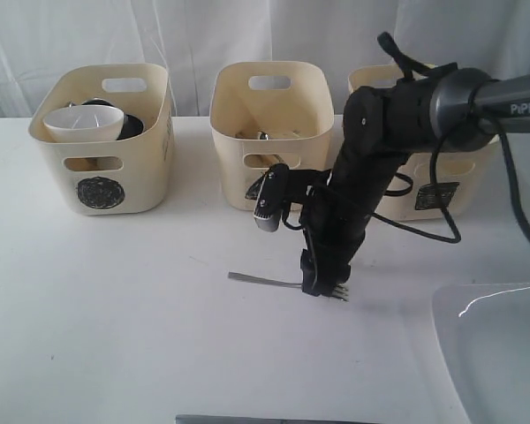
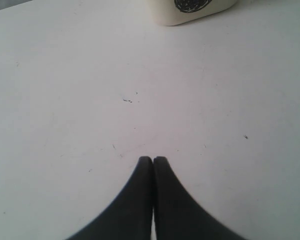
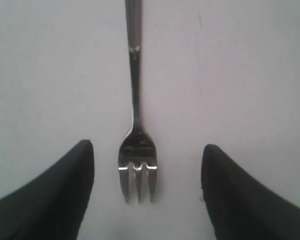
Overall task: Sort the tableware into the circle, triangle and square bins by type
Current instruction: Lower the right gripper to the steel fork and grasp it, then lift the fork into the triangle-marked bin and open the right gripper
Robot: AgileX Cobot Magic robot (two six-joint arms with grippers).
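Left end effector (image 2: 153,161): recorded only in the left wrist view. Its black fingers are pressed together with nothing between them, above the matt white bench (image 2: 65,100).

Exterior view, far left: the circle bin (image 1: 102,168) is noted, a cream plastic tub with rounded corners, oval cut-out handles and a black scribbled circle on the front. A white bowl (image 1: 82,124) is lodged tilted inside.

Middle bin (image 1: 272,115): same form, mark covered by the arm.

A shiny steel fork (image 1: 263,281) is laid flat on the bench. The right end effector (image 1: 329,290) is positioned over its tines. In the right wrist view the fingers (image 3: 55,195) are spread wide, a clear gap is seen on each side, and nothing is gripped.

"PiPER" is read in white on the right arm (image 1: 512,97).

Right bin (image 1: 442,177): mark partly hidden.

Lower right: a translucent plastic tub, rounded corner only.
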